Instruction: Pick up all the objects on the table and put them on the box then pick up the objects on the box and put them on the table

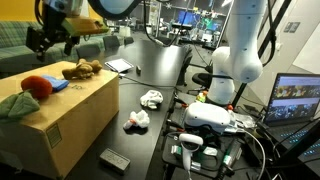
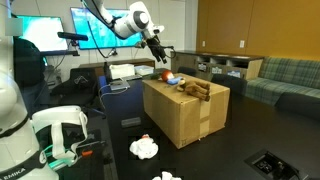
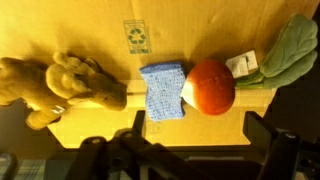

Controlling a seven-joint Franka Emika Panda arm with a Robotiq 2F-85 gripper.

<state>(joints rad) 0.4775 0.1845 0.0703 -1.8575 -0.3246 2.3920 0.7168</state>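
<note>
The tan cardboard box (image 1: pixel 70 115) (image 2: pixel 190 118) (image 3: pixel 100 30) stands on the black table (image 1: pixel 150 70) (image 2: pixel 230 150). On its top lie a brown plush toy (image 3: pixel 60 85) (image 1: pixel 82 69) (image 2: pixel 197 90), a blue sponge (image 3: pixel 163 90) (image 1: pixel 58 86) and a red radish toy (image 3: pixel 210 87) (image 1: pixel 37 85) (image 2: pixel 167 78) with green leaves (image 3: pixel 290 50). My gripper (image 3: pixel 198 126) (image 1: pixel 45 40) (image 2: pixel 157 46) hangs above the box top, open and holding nothing. In the wrist view the fingers (image 3: pixel 260 128) stand apart just below the sponge and radish.
Two white crumpled items (image 1: pixel 152 98) (image 1: pixel 137 120) (image 2: pixel 145 147) lie on the table beside the box. A flat dark object (image 1: pixel 114 160) sits near the table's front. The robot base (image 1: pixel 235 60), a laptop (image 1: pixel 298 98) and cabled devices (image 1: pixel 205 125) crowd one side.
</note>
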